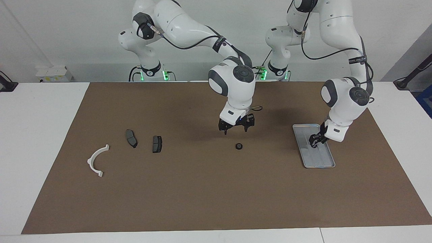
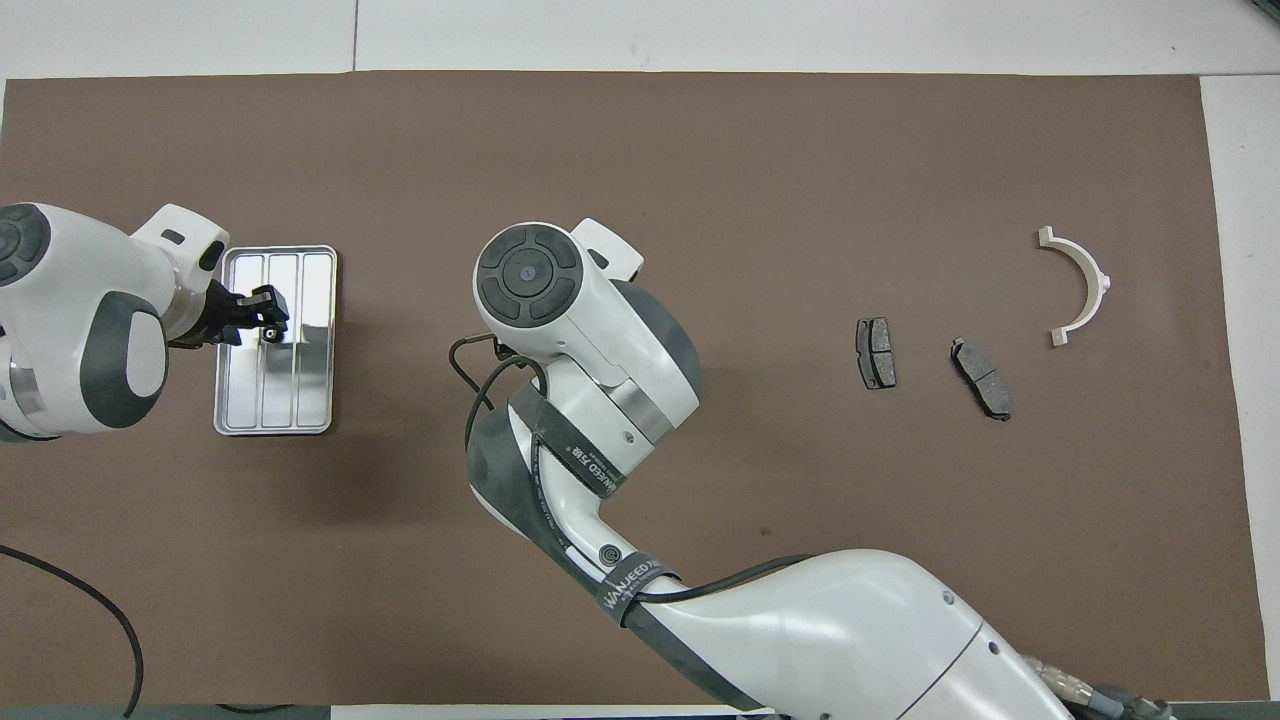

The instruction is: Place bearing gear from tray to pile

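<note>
A small black bearing gear [image 2: 270,337] lies in the silver tray [image 1: 320,158] [image 2: 300,400] at the left arm's end of the mat. My left gripper [image 1: 314,143] [image 2: 268,325] is down in the tray, part open around that gear. A second bearing gear [image 1: 239,146] lies on the mat mid-table. My right gripper [image 1: 236,131] hangs open well above the mat, right over this gear. In the overhead view the right arm hides both. The pile is a white half-ring bracket [image 1: 90,160] [image 2: 1090,280] and two dark pads [image 1: 131,138] [image 1: 157,144].
A brown mat [image 1: 202,195] covers the table. The pile sits at the right arm's end, with the pads [image 2: 875,353] [image 2: 981,378] between the bracket and mid-table. The right arm's elbow and forearm stretch over the mat's middle.
</note>
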